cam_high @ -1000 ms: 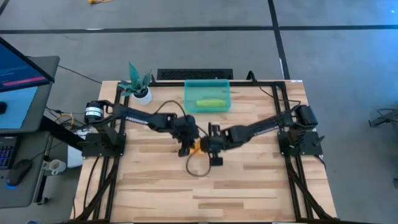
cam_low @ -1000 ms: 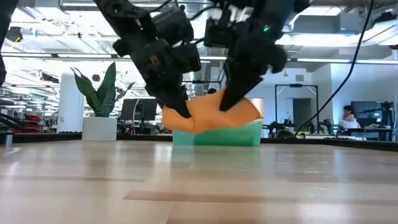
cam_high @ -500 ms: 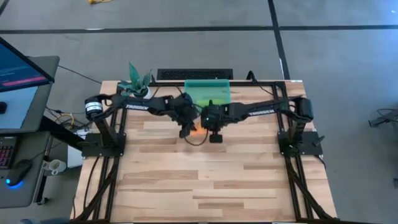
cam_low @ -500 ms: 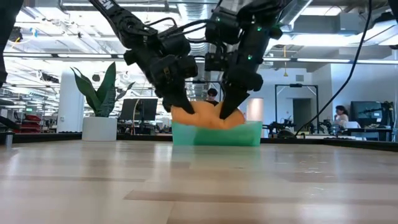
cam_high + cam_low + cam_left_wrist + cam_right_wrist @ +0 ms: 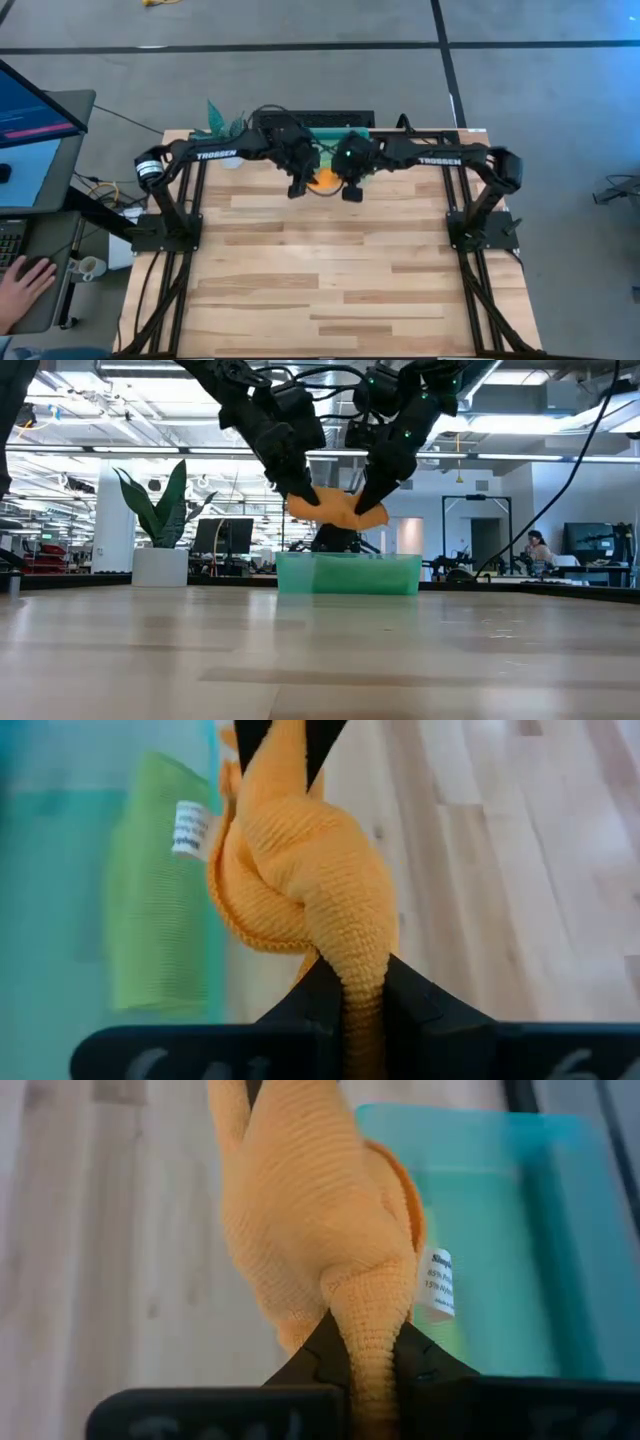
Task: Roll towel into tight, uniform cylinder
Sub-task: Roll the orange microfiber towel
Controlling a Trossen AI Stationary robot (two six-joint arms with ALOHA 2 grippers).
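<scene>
Left gripper (image 5: 297,186) and right gripper (image 5: 351,188) are both clamped tight on the orange towel (image 5: 324,180), one at each end, and they've got it up in the air w/ nothing under it touching. From the low view the towel (image 5: 335,510) hangs in a short sagging bundle between the two, well clear of the desk (image 5: 330,280) and just above the teal bin (image 5: 347,573) at the far edge. Left wrist view shows the cloth pinched right betw. the fingers (image 5: 318,985), bunched and twisted into a lump, not a neat roll; same story on the right wrist view, where the fabric comes out of the fingers (image 5: 325,1342) as a fat wad. A green towel (image 5: 160,885) lies in the bin already.

My read: this is the drop-off step, bundle going into the bin. To do it well, both arms should stay level w/ each other so the cloth doesn't unwind, come down together until the towel sits inside the bin walls, beside the green one, not on the rim. Let go both ends at about the same time; if one side releases first the bundle will prob. swing and flop open. Honestly it looks loose for a "tight cylinder", so a gentle lowering matters more than speed.

A person's hand (image 5: 22,282) rests at the workstation off to the left, well away from the arms.
</scene>
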